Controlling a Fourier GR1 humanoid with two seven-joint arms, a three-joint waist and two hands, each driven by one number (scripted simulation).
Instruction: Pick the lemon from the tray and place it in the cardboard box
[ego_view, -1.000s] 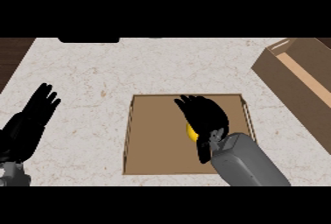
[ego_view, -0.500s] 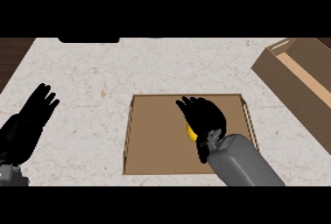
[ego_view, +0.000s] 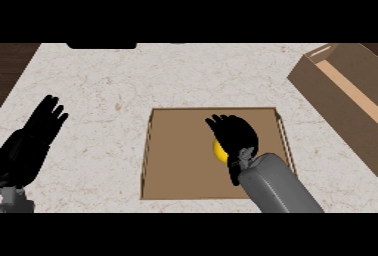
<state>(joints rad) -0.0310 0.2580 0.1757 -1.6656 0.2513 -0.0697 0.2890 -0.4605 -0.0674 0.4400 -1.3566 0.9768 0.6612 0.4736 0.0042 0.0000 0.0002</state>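
Looking steeply down on a pale, speckled counter (ego_view: 111, 85) filling most of the view. Seeing a brown box (ego_view: 347, 75) sitting at the right edge, set at an angle to the counter's edge, with a lighter inner wall showing. Finding a flat brown tray (ego_view: 177, 170) lying in the middle of the counter, well apart from the box. Noting the left hand (ego_view: 37, 135) resting open at the left edge, fingers up and fanned, clear of the tray. Noting the right hand (ego_view: 235, 134), on its grey forearm from the lower edge, hovering over the tray's right half with fingers spread and pointing away from the robot. Spotting the lemon (ego_view: 218, 151) lying in the tray, mostly hidden under the right palm, with only a yellow sliver peeking out on the palm's left. Not managing to tell whether palm and lemon are touching.
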